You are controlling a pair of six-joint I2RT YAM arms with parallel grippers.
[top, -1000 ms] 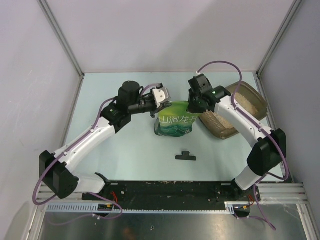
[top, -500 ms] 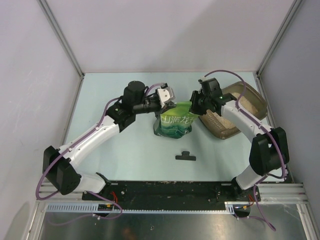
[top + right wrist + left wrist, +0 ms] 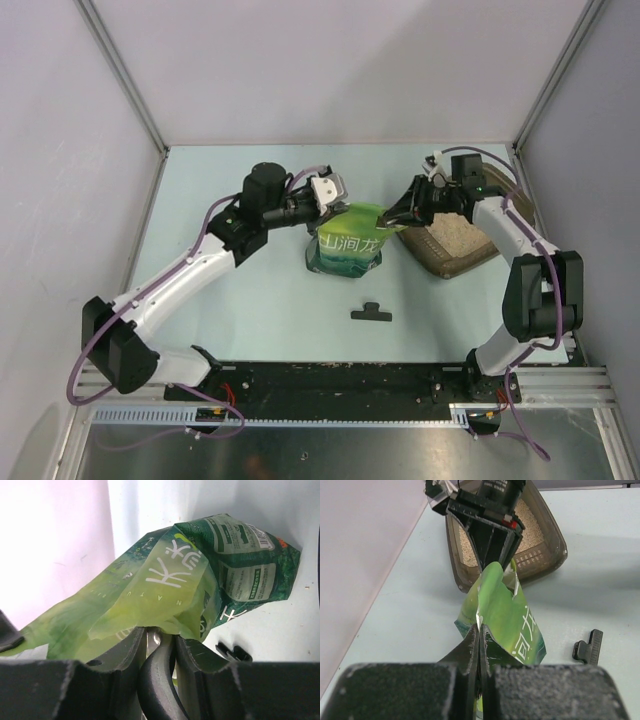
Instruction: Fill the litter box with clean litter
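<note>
Left gripper is pinched tight on one lip of the green litter bag. The right gripper clamps the handle of a scoop that is in the bag, though the scoop's far end is hard to make out. The litter box lies toward the far right of the table, just beside the bag, with clean litter already over its floor. I'd guess the left grip is meant to steady the bag while the right scoops litter from it. Both arms reach inward, the left hand higher than the right, facing each other across the upright bag. A black clip lies loose nearer the bases.
</note>
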